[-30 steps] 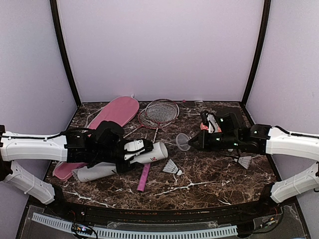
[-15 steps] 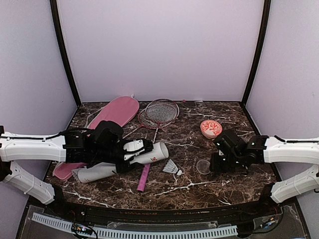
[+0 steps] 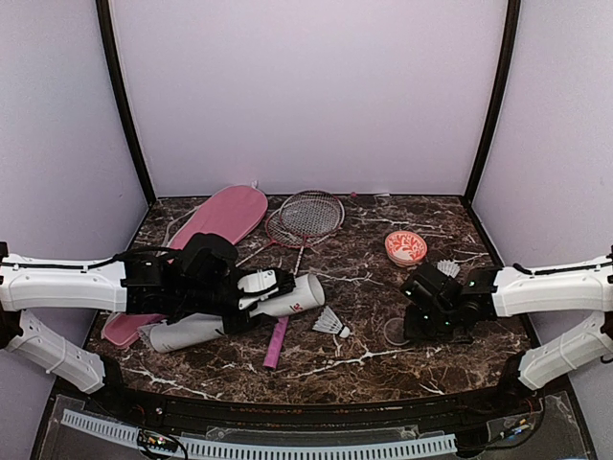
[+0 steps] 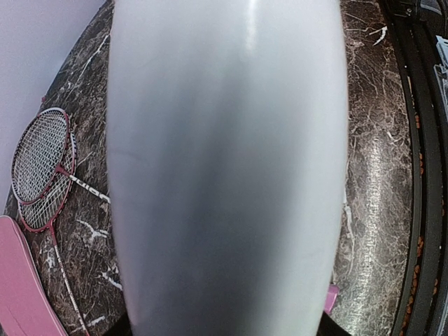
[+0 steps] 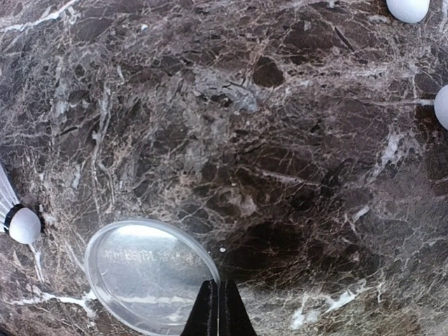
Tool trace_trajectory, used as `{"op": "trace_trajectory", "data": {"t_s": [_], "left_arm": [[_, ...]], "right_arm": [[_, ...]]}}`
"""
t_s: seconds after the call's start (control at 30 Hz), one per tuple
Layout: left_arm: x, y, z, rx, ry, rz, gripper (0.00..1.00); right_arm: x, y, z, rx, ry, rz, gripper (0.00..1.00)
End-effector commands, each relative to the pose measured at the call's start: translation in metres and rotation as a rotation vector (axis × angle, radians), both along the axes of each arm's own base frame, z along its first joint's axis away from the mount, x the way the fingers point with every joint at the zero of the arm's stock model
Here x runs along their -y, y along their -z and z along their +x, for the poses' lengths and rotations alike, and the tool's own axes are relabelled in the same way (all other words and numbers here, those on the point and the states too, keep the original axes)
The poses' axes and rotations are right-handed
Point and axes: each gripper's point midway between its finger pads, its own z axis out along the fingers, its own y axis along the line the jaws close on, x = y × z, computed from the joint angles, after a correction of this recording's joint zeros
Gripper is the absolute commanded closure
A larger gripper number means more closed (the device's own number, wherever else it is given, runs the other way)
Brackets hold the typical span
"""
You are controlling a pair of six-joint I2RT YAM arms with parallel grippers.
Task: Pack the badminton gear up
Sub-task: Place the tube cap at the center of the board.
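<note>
The white tube (image 3: pixel 299 293) with its red logo lies tilted across the left of the table, and my left gripper (image 3: pixel 261 287) is shut on it. It fills the left wrist view (image 4: pixel 224 175) and hides the fingers. Two red-framed rackets (image 3: pixel 306 216) lie crossed at the back, beside the pink bag (image 3: pixel 226 215); one pink handle (image 3: pixel 276 343) points forward. One shuttlecock (image 3: pixel 330 323) lies at mid-table, another (image 3: pixel 447 267) by the right arm. My right gripper (image 5: pixel 218 308) is shut on the rim of a clear round lid (image 5: pixel 143 269), low over the table.
A red-patterned round cap (image 3: pixel 405 247) sits at the back right. In the right wrist view a shuttlecock (image 5: pixel 19 222) lies left of the lid, and two white rounded tips (image 5: pixel 408 7) show at the right edge. The table's black front rim (image 3: pixel 306 407) runs close by.
My right arm has swung from mid-table back toward the near right, carrying the clear lid down to the tabletop. The left arm and the tube have not moved.
</note>
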Motion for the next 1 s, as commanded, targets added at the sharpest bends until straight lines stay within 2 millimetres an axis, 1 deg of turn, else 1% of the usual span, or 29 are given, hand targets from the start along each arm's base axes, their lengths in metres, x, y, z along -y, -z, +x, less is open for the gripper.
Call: {"op": "trace_trajectory", "data": {"t_s": [0.0,0.23,0.47,0.6,0.83,0.9,0.97], "left_arm": [[0.001,-0.006,-0.005,-0.011,-0.001,-0.032,0.44],[0.001,-0.006,-0.005,-0.01,-0.001,-0.03,0.44],[0.001,-0.005,-0.005,-0.009,0.0,-0.026,0.44],[0.001,-0.005,-0.005,-0.009,0.0,-0.023,0.44],[0.001,-0.002,-0.006,-0.011,-0.001,-0.013,0.44],[0.001,-0.002,-0.005,-0.01,0.0,-0.014,0.44],[0.001,-0.002,-0.005,-0.009,0.0,-0.014,0.44]], "right_arm": [[0.003,0.009,-0.007,-0.011,0.001,-0.03,1.0],[0.002,0.018,-0.015,-0.037,-0.007,-0.038,1.0],[0.001,0.022,-0.017,-0.045,-0.009,-0.043,1.0],[0.0,0.023,-0.017,-0.046,-0.01,-0.044,0.95],[0.0,0.023,-0.017,-0.045,-0.004,-0.042,0.81],[0.0,0.021,-0.016,-0.041,0.0,-0.04,0.79],[0.001,0.018,-0.015,-0.033,0.005,-0.038,0.73]]}}
